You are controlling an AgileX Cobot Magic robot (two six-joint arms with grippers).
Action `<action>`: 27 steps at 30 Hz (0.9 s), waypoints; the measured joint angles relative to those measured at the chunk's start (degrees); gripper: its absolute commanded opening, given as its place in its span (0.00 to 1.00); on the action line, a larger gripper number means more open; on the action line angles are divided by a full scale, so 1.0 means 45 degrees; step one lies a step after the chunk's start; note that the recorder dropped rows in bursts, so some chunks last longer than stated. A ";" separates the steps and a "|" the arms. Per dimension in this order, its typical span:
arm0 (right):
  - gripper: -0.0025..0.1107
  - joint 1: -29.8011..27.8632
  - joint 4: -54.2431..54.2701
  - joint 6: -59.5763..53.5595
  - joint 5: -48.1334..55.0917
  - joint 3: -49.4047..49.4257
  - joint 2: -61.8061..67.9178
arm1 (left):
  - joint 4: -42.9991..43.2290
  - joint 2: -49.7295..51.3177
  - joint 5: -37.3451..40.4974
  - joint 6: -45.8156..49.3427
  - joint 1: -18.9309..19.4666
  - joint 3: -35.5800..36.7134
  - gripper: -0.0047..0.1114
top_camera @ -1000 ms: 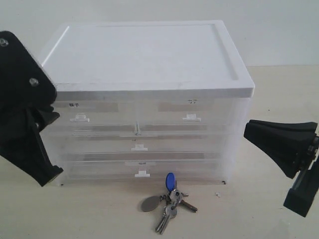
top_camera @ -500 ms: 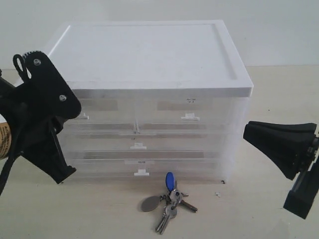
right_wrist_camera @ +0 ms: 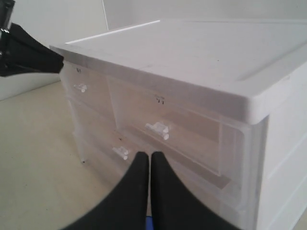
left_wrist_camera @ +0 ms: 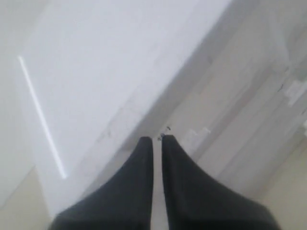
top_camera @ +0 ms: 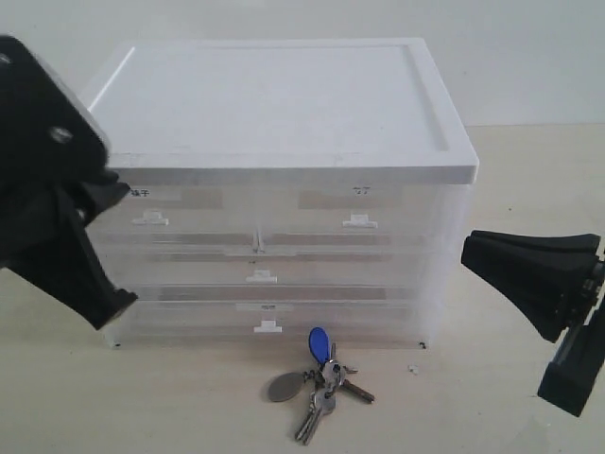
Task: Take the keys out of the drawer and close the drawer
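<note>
Keys (top_camera: 319,380) lie on the table (top_camera: 492,416) just in front of the white-topped cabinet (top_camera: 274,104) — blue fob (top_camera: 319,340) pointing back at it, blades fanning toward me, grey tag (top_camera: 284,386) on the left arm's side. In the top row, the drawer (top_camera: 180,213) sits flush, handle facing out. Left gripper (left_wrist_camera: 157,140) hangs by that drawer's outer corner, jaws nearly together on nothing; right gripper (right_wrist_camera: 149,155) — fingers pressed closed, empty — hovers off the cabinet's far side.

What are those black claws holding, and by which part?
Nothing. The left claw and the right claw are both shut and empty; the keys lie loose on the table.
</note>
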 measured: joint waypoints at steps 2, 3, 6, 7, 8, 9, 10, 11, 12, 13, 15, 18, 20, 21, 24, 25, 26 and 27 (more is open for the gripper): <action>0.02 0.0000 0.0000 0.0000 0.0000 0.0000 0.0000 | -0.0294 -0.1154 0.0047 0.0062 -0.0305 0.0000 0.08; 0.02 0.0000 0.0000 0.0000 0.0000 0.0000 0.0000 | -0.0356 -0.1666 0.0050 0.0085 -0.0376 0.0000 0.08; 0.02 0.0000 0.0000 -0.0024 0.0000 0.0000 0.0000 | -0.0536 -0.3725 -0.0028 0.0085 -0.0537 0.0000 0.08; 0.02 0.0000 0.0000 -0.0024 0.0000 0.0000 0.0000 | -0.0592 -0.4426 -0.0133 0.0085 -0.0558 0.0000 0.08; 0.02 0.0000 0.0000 -0.0111 0.0000 0.0000 0.0000 | -0.0817 -0.5631 -0.0291 0.0085 -0.0587 0.0000 0.08; 0.02 0.0000 0.0123 -0.0111 0.0000 0.0000 0.0000 | -0.1031 -0.6844 -0.0367 0.0085 -0.0587 0.0000 0.08; 0.02 0.0000 0.0222 -0.0111 -0.0032 0.0000 0.0000 | -0.1091 -0.7256 -0.0367 0.0085 -0.0587 0.0000 0.08; 0.02 0.0000 0.0400 -0.0136 -0.0296 0.0000 0.0000 | -0.1152 -0.8154 -0.0419 0.0113 -0.0587 0.0102 0.08; 0.02 0.0000 0.0487 -0.0159 -0.0419 0.0000 -0.0113 | -0.1174 -0.8561 -0.0452 0.0129 -0.0587 0.0213 0.08; 0.02 0.0000 0.0633 -0.0181 -0.0533 0.0000 -0.0526 | -0.1228 -0.9299 -0.0614 0.0129 -0.0587 0.0447 0.08; 0.02 0.0000 0.0834 -0.0157 -0.0328 0.0000 -0.1392 | -0.1256 -0.9879 -0.0826 0.0169 -0.0587 0.0626 0.08; 0.02 0.0000 0.1525 0.0581 0.1287 0.0000 -0.3905 | -0.1293 -1.0922 -0.1060 0.0184 -0.0587 0.0822 0.08; 0.02 0.0000 0.1631 0.1287 0.2885 0.0000 -0.6509 | -0.1314 -1.1596 -0.1117 0.0184 -0.0587 0.0928 0.08; 0.02 0.0000 0.1631 0.1915 0.4022 0.0000 -0.8047 | -0.1314 -1.1919 -0.1117 0.0184 -0.0587 0.1015 0.08; 0.02 0.0000 0.1657 0.3310 0.6415 0.0000 -1.0816 | -0.1338 -1.2383 -0.1117 0.0184 -0.0587 0.1167 0.08; 0.02 0.0000 0.1653 0.3528 0.7035 0.0000 -1.1411 | -0.1338 -1.2479 -0.1117 0.0184 -0.0587 0.1250 0.08; 0.02 0.0000 0.1653 0.3814 0.7480 0.0000 -1.1953 | -0.1338 -1.2580 -0.1117 0.0184 -0.0587 0.1304 0.08; 0.02 0.0000 0.1653 0.4162 0.8064 0.0000 -1.2901 | -0.1338 -1.2689 -0.1140 0.0184 -0.0587 0.1392 0.08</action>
